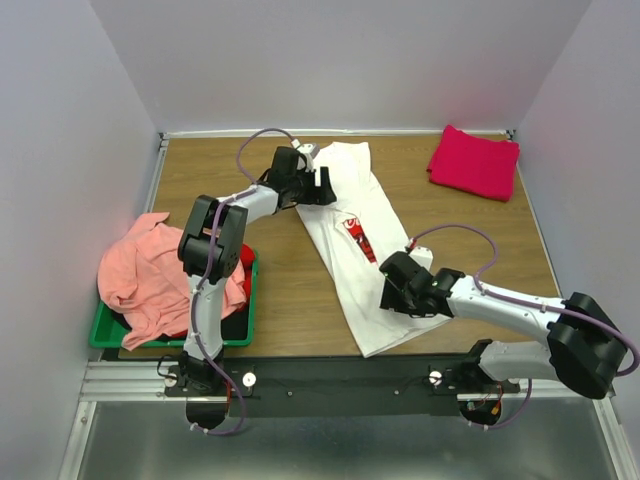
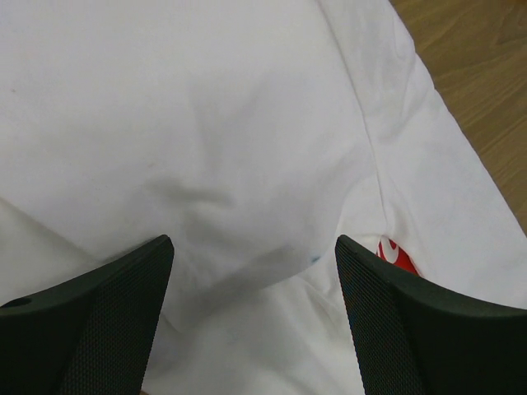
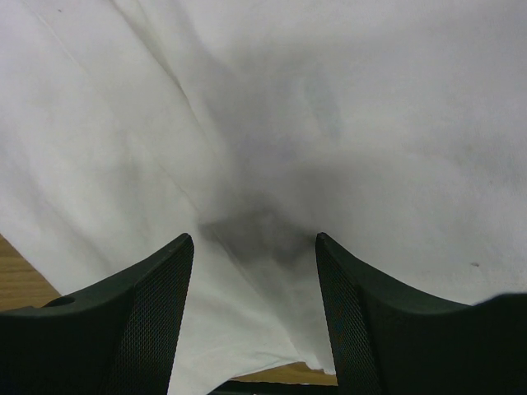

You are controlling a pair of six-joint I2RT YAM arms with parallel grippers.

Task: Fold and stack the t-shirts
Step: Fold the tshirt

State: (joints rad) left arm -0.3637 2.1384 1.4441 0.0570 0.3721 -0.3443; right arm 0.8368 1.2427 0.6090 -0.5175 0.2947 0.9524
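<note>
White t-shirt [image 1: 342, 252] lies beneath left end effector [image 1: 324, 187] and right end effector [image 1: 386, 291].

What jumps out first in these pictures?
A large white t-shirt lies diagonally in the middle, the left gripper open over its far end, the right gripper over its near hem. A folded magenta-red t-shirt sits far right; a salmon-pink t-shirt drapes over the green bin at left.
</note>
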